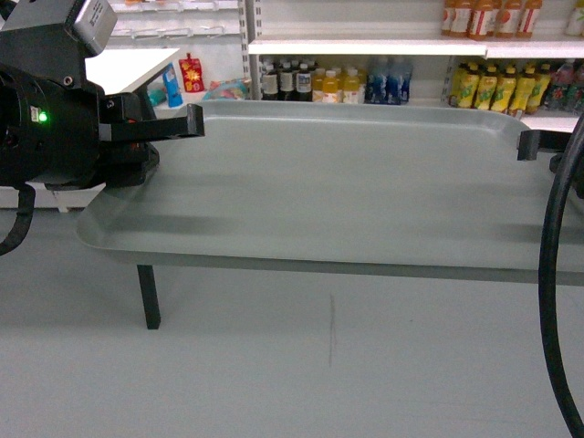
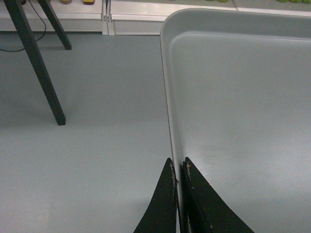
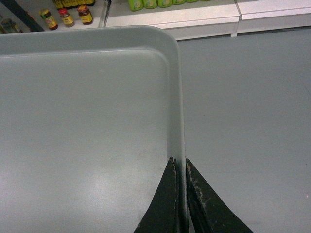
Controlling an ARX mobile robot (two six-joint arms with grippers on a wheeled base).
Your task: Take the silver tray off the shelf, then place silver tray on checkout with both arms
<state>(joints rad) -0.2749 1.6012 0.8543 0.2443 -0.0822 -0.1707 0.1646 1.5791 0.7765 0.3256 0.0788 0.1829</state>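
The large flat dull grey-silver tray with rounded corners and a low raised rim (image 1: 347,182) hangs level in the air above the grey floor (image 1: 274,374), its long axis running left to right across the head view. The left claw (image 2: 177,171) is clenched on the tray's left rim, one finger on either side of it. The right claw (image 3: 179,167) grips the right rim likewise. White shelves stocked with drink bottles (image 1: 365,80) stand behind.
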